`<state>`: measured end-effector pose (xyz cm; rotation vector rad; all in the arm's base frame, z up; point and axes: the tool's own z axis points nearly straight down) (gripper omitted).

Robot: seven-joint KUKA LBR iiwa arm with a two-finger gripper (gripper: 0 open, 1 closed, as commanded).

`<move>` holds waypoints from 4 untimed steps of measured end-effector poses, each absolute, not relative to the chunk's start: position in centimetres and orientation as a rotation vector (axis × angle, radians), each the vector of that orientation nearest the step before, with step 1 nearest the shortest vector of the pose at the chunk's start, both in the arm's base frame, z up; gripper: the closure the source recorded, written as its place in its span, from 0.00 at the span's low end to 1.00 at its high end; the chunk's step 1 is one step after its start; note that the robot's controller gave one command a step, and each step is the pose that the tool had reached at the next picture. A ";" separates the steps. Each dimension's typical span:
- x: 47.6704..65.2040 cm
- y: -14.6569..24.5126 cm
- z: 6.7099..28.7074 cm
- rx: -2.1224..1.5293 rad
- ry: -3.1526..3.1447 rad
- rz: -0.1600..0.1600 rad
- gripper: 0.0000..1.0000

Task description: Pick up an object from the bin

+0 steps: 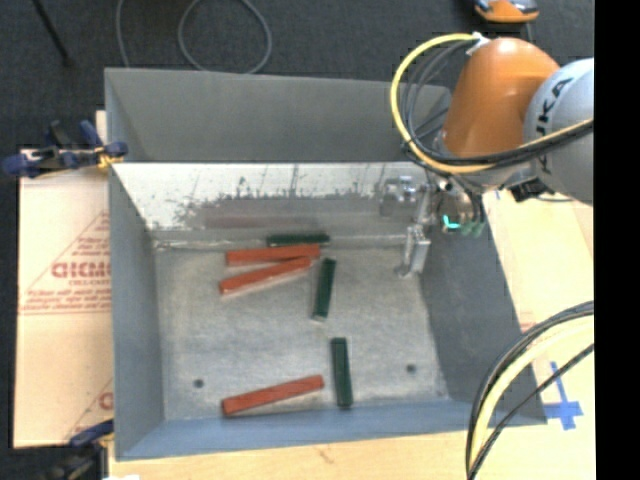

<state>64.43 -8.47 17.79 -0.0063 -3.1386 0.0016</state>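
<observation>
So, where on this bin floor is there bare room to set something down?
Bare bin floor lies left of centre, between the upper pair of red bars and the near red bar, and on the right, below the gripper, beside the near green bar. Crowded by the far wall: top green bar, red pair, tilted green bar.

Robotics lab, KUKA arm, grey metal bin

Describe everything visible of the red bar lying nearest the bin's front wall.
The red bar is a long, slim, reddish-brown stick, matte, perhaps wood or plastic. It lies flat on the bin floor along the front wall, right end slightly farther back. That end nearly meets a dark green bar; contact is unclear. The gripper is far off, back right.
</observation>
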 end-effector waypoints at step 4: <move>65.0 3.7 7.9 0.048 -3.161 -0.002 1.00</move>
